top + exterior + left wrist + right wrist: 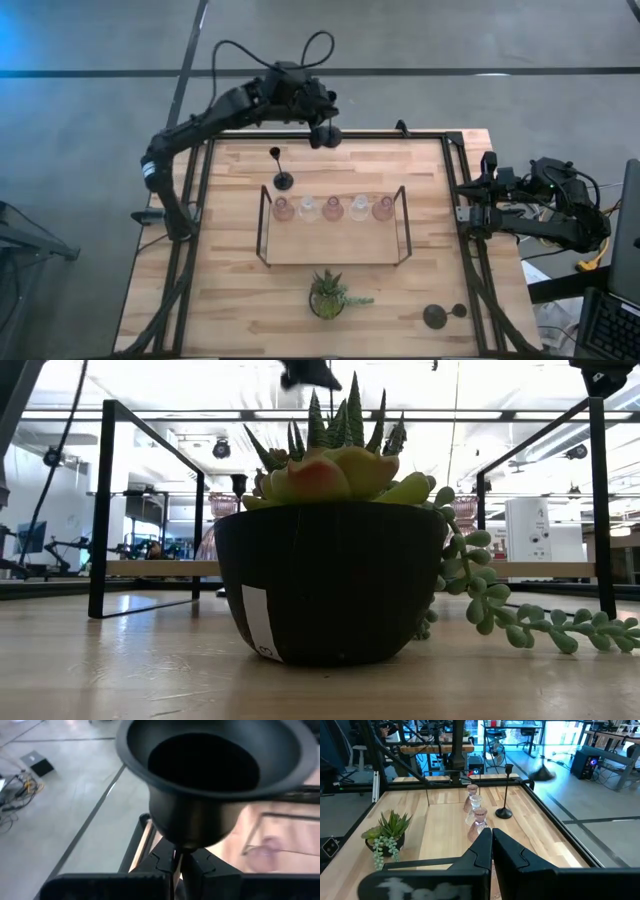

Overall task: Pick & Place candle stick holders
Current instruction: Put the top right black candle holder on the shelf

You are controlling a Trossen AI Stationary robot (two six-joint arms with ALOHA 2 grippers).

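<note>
Potted plant fills low view; left hand clamps black holder; right hand closed.

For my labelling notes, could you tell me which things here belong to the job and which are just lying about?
Job:
black holder held in the left gripper
standing black holder
third black holder near the table's corner
five glass holders in the tray

Lying about:
potted plant
the tray
right gripper, idle at the table's edge
</note>
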